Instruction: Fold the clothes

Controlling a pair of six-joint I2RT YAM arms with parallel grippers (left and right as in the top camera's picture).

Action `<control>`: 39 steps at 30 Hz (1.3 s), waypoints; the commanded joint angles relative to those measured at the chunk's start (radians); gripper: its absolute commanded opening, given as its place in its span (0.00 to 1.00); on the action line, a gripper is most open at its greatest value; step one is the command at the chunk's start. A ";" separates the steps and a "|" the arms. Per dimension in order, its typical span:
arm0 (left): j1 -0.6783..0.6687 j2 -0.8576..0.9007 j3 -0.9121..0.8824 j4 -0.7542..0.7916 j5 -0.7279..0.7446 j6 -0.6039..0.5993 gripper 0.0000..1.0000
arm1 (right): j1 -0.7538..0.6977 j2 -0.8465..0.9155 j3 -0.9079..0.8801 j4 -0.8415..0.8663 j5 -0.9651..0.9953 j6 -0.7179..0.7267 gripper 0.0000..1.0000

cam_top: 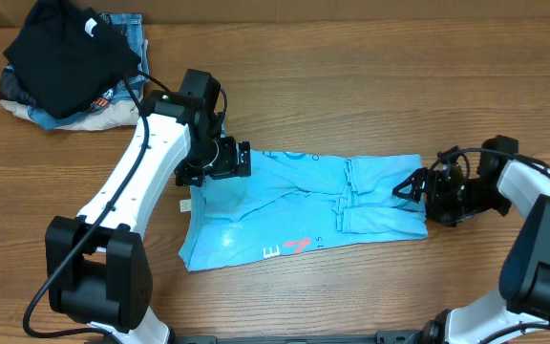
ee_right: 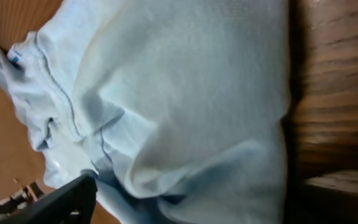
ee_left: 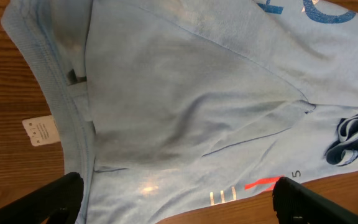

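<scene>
The light sky-blue pair of pants lies partly folded on the wooden table, with white and red-orange lettering near its front edge. Its small white tag (ee_left: pixel 40 130) sticks out at the waistband side. My left gripper (cam_top: pixel 229 161) hovers over the pants' far left edge; in the left wrist view its fingers (ee_left: pixel 179 202) are wide apart and open, with the flat pants (ee_left: pixel 191 106) beneath. My right gripper (cam_top: pixel 411 186) is at the pants' right edge; in the right wrist view its fingers (ee_right: pixel 191 199) are spread, with bunched blue cloth (ee_right: pixel 179 93) between them.
A pile with a black garment (cam_top: pixel 65 53) on top of blue denim and beige folded clothes (cam_top: pixel 113 110) sits at the back left corner. Bare wooden table (cam_top: pixel 370 96) surrounds the pants.
</scene>
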 commanded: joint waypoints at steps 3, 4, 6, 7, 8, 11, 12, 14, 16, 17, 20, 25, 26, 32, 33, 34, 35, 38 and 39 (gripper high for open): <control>0.002 -0.003 -0.005 -0.001 -0.005 0.023 1.00 | 0.028 0.014 -0.011 0.002 0.007 0.003 0.54; 0.002 -0.003 -0.005 -0.002 -0.005 0.023 1.00 | 0.028 0.014 -0.011 0.002 0.007 0.003 0.50; 0.002 -0.003 -0.005 -0.004 -0.005 0.023 1.00 | 0.028 0.014 -0.011 0.009 0.006 0.008 0.48; 0.002 -0.003 -0.005 -0.004 -0.005 0.023 1.00 | 0.027 0.014 -0.011 0.014 0.010 0.018 0.44; 0.002 -0.003 -0.005 -0.003 -0.005 0.023 1.00 | 0.027 0.014 -0.010 0.023 0.016 0.034 0.39; 0.002 -0.003 -0.005 -0.003 -0.006 0.023 1.00 | 0.027 0.014 -0.008 0.040 0.025 0.055 0.08; 0.002 -0.003 -0.005 -0.003 -0.005 0.023 1.00 | 0.027 0.014 -0.008 0.047 0.026 0.061 0.04; 0.002 -0.003 -0.005 -0.004 -0.006 0.023 1.00 | 0.027 0.014 -0.004 0.056 0.043 0.084 0.04; 0.002 -0.003 -0.005 -0.004 -0.005 0.023 1.00 | 0.027 0.014 0.011 0.055 0.106 0.137 0.04; 0.002 -0.003 -0.005 -0.004 -0.005 0.023 1.00 | 0.025 0.014 0.021 0.051 0.142 0.164 0.04; 0.002 -0.003 -0.005 -0.003 -0.006 0.023 1.00 | 0.010 0.013 0.067 0.023 0.208 0.225 0.04; 0.002 -0.003 -0.005 -0.004 -0.006 0.023 1.00 | -0.003 0.005 0.150 -0.041 0.272 0.283 0.04; 0.002 -0.003 -0.005 -0.007 -0.006 0.023 1.00 | -0.003 0.000 0.163 -0.053 0.304 0.302 0.04; 0.002 -0.003 -0.005 -0.014 -0.006 0.023 1.00 | -0.001 -0.075 0.229 -0.116 0.436 0.375 0.04; 0.002 -0.003 -0.005 -0.014 -0.006 0.023 1.00 | 0.001 -0.096 0.233 -0.119 0.436 0.375 0.04; 0.002 -0.003 -0.005 -0.014 -0.006 0.022 1.00 | 0.004 -0.122 0.234 -0.120 0.436 0.375 0.04; 0.002 -0.003 -0.005 -0.014 -0.006 0.022 1.00 | 0.009 -0.145 0.234 -0.121 0.436 0.375 0.04; 0.002 -0.003 -0.005 -0.014 -0.005 0.022 1.00 | 0.039 -0.211 0.234 -0.130 0.472 0.395 0.04; 0.002 -0.003 -0.005 -0.014 -0.005 0.022 1.00 | 0.055 -0.228 0.234 -0.136 0.488 0.396 0.04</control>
